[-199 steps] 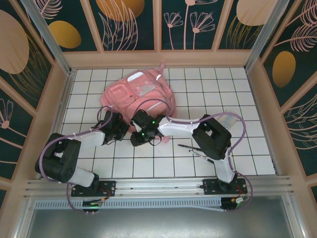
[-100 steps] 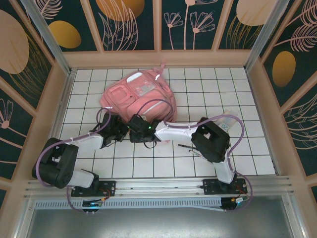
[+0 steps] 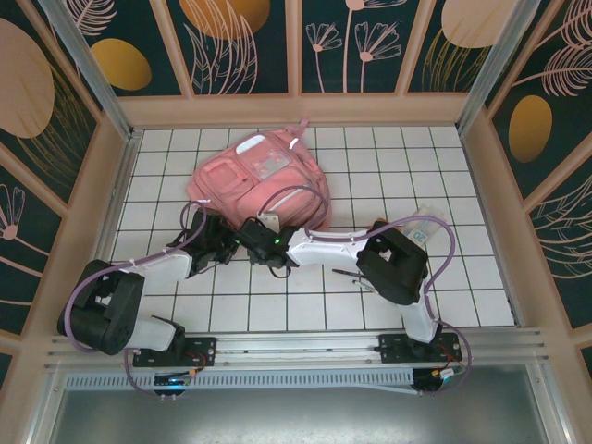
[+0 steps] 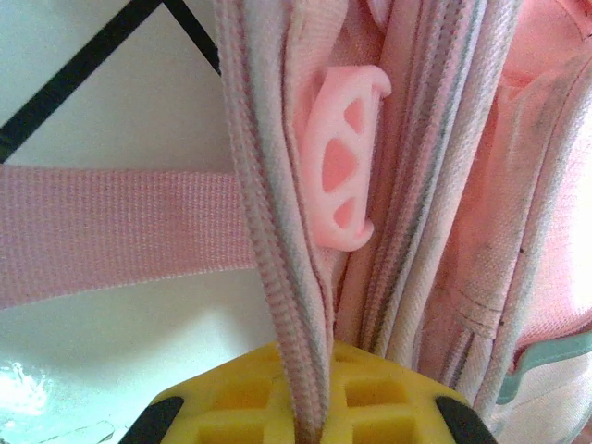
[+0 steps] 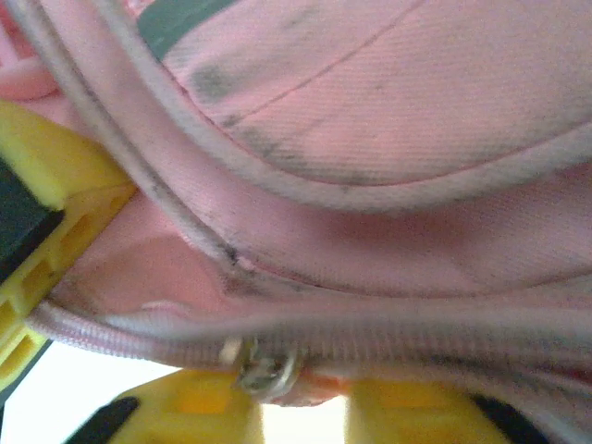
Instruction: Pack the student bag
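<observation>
You see the student bag [image 3: 262, 171] lying upper centre on the tiled table [image 3: 462, 185]. Your left gripper [image 4: 310, 393] is clamped on its zipper seam [image 4: 277, 277]. Your right gripper [image 5: 301, 412] straddles the zipper pull [image 5: 266, 372], grip unclear.

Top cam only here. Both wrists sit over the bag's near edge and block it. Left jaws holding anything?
Observer: Yes. In the left wrist view, the left jaws are shut on the zipper edge of the bag.
Operator: And the right?
Observer: In the right wrist view, the slider sits in the gap between the pads of the right jaws. I can't confirm a firm grip.
Operator: Anything close to the left grip?
Observer: A pink buckle lies against that seam, just beyond the left jaws.
</observation>
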`<state>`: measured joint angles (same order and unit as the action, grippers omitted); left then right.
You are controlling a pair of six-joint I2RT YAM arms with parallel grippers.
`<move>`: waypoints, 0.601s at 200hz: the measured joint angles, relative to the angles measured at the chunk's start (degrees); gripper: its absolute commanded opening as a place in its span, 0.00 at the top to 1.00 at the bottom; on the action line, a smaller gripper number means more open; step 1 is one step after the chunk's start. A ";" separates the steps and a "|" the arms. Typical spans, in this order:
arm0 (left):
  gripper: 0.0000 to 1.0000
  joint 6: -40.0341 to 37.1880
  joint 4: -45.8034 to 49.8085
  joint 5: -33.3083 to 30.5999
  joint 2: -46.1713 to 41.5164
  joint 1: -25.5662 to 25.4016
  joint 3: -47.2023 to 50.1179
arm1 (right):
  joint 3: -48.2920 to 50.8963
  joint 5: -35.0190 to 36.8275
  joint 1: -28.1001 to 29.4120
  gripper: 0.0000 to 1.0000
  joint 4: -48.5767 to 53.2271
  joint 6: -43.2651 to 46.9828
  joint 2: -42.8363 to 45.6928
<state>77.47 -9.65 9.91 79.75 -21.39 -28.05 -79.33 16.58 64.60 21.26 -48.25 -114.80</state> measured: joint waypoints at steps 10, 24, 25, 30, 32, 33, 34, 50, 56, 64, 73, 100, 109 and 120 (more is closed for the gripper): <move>1.00 -0.26 0.07 -0.07 0.00 0.00 0.00 | 0.00 0.11 0.00 0.90 -0.02 0.04 0.00; 1.00 -0.70 0.37 -0.31 -0.11 0.00 0.00 | 0.00 0.11 0.00 0.92 -0.04 0.61 0.00; 1.00 -0.70 0.39 -0.33 -0.15 0.00 0.00 | 0.00 0.11 0.00 0.92 -0.04 0.70 0.02; 1.00 -0.83 0.50 -0.48 -0.33 0.00 0.00 | 0.00 0.11 0.00 0.92 -0.04 0.81 0.04; 1.00 -0.90 0.61 -0.55 -0.44 0.00 0.00 | 0.00 0.11 0.00 0.92 -0.04 1.01 0.09; 1.00 -0.92 0.66 -0.57 -0.48 0.00 0.00 | 0.00 0.11 0.00 0.92 -0.04 1.03 0.09; 1.00 -0.92 0.68 -0.59 -0.50 0.00 0.00 | 0.00 0.11 0.00 0.92 -0.04 1.01 0.11; 1.00 -1.36 1.18 -1.03 -1.42 0.00 0.00 | 0.00 0.13 0.00 0.87 -0.04 1.53 0.48; 1.00 -1.55 1.36 -1.20 -1.81 0.00 0.00 | 0.02 0.13 0.00 0.81 -0.04 1.88 0.79; 1.00 -1.79 1.55 -1.27 -2.23 0.00 0.00 | 0.09 0.24 0.00 0.76 0.04 2.54 1.18; 1.00 -2.05 1.81 -1.40 -2.69 0.00 -0.02 | 0.11 0.31 0.00 0.77 0.15 2.99 1.55; 1.00 -2.54 2.25 -1.66 -3.02 0.00 0.00 | 0.11 -0.20 -0.39 0.97 0.70 5.53 1.95; 1.00 -2.71 2.34 -1.81 -3.02 0.00 0.00 | 0.13 -0.85 -0.61 1.00 0.68 5.79 1.95; 1.00 -2.91 2.40 -2.01 -3.02 0.00 0.00 | 0.26 -1.88 -0.90 1.00 0.57 6.60 2.05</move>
<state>74.56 -7.25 7.90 76.73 -21.39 -28.05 -79.07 14.70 63.70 21.82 -41.65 -112.75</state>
